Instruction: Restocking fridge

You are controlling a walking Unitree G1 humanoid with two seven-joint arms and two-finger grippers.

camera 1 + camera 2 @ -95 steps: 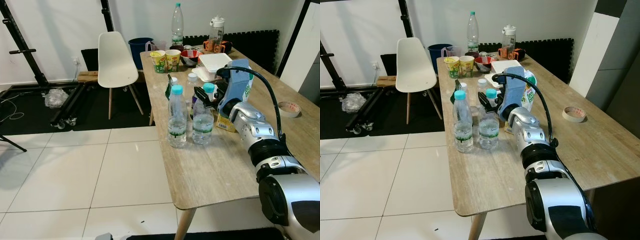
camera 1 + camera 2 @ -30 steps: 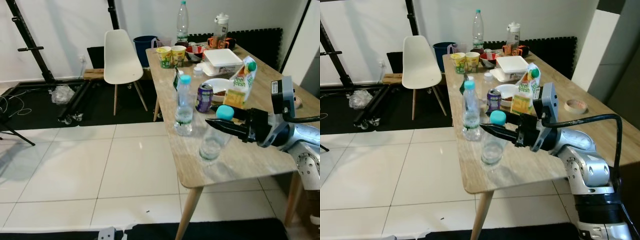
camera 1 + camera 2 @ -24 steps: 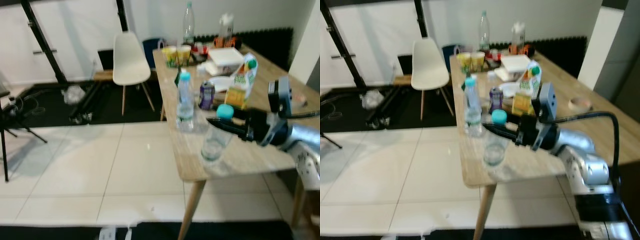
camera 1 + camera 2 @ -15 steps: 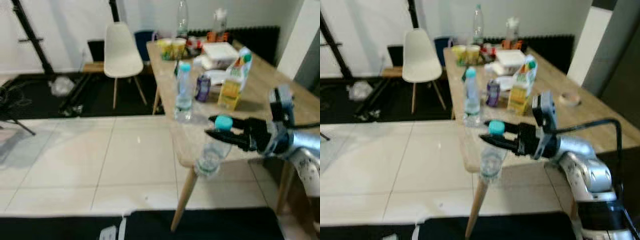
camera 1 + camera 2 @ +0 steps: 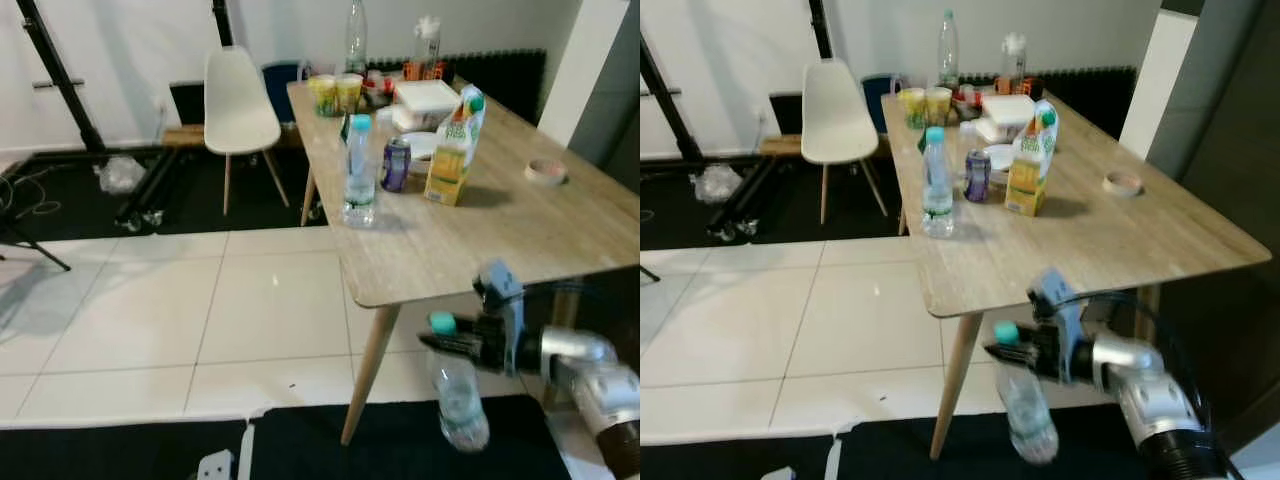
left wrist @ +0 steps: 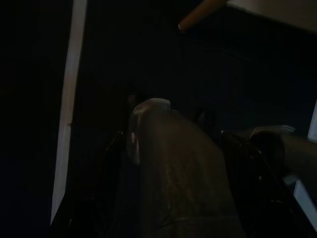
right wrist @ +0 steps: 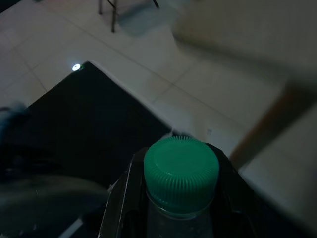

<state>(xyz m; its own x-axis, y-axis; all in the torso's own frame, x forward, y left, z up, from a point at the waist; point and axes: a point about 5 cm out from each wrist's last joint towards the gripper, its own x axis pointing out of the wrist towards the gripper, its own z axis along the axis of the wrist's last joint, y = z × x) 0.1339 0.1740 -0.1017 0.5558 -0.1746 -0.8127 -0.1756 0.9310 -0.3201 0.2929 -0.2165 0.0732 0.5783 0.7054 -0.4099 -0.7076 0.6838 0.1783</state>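
Because the neck gives a narrow, sure grip, the right gripper (image 5: pixel 462 343) is clamping the water bottle (image 5: pixel 1023 412) just under its green cap (image 7: pixel 181 174), carrying it low beside the table (image 5: pixel 520 235); farther off, a second bottle (image 5: pixel 359 171), a can (image 5: pixel 395 165) and a juice carton (image 5: pixel 452 150) are waiting there. The left gripper's fingers I cannot tell.

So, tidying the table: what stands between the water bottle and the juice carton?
A purple drink can stands between the water bottle and the juice carton, seen in both eye views.

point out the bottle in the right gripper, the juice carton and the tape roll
water bottle (image 5: pixel 458 400), left eye view, clear body below the gripper
juice carton (image 5: pixel 449 150), left eye view, front face
tape roll (image 5: pixel 1124 183), right eye view, rim
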